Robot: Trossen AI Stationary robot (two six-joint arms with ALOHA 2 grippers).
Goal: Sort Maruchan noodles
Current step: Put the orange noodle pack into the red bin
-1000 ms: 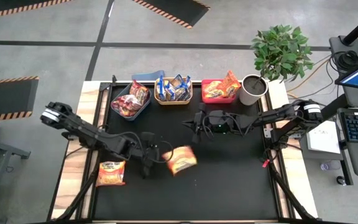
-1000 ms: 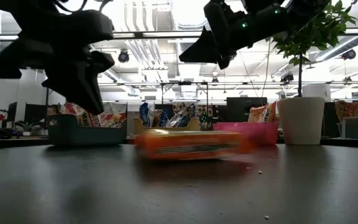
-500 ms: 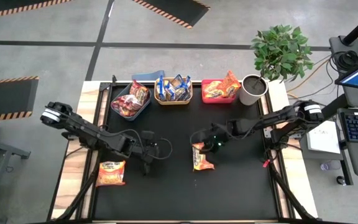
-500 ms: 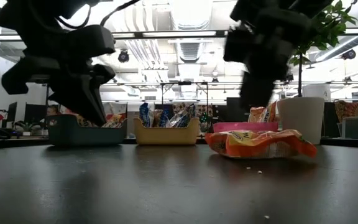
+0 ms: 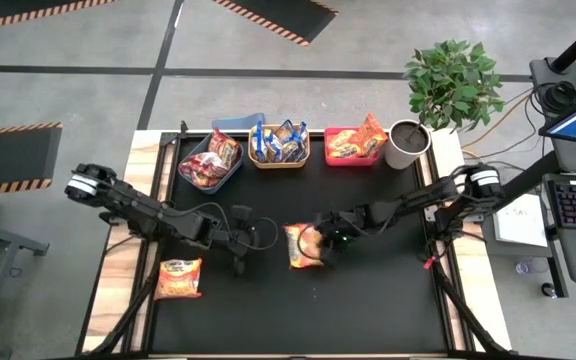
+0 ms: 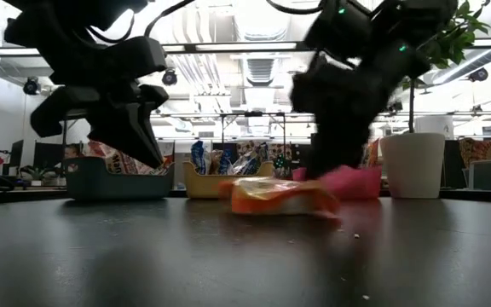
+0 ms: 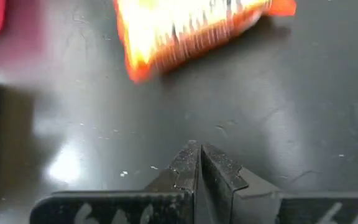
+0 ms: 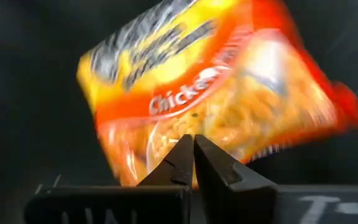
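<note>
The orange packet [image 5: 303, 246] slid left (pushed by the right gripper [image 5: 320, 243]).

Even, bright indoor light fills the overhead view, with soft shadows under the arms on the black bench [image 5: 368, 300]. At bench height the ceiling lights [image 6: 254, 17] glare white, so both arms show as dark silhouettes and the near bench surface is out of focus. The packet [image 6: 284, 198] is smeared by motion blur there and in both wrist views [image 8: 216, 99]. A pale glare patch [image 7: 64, 165] lies on the bench.
</note>
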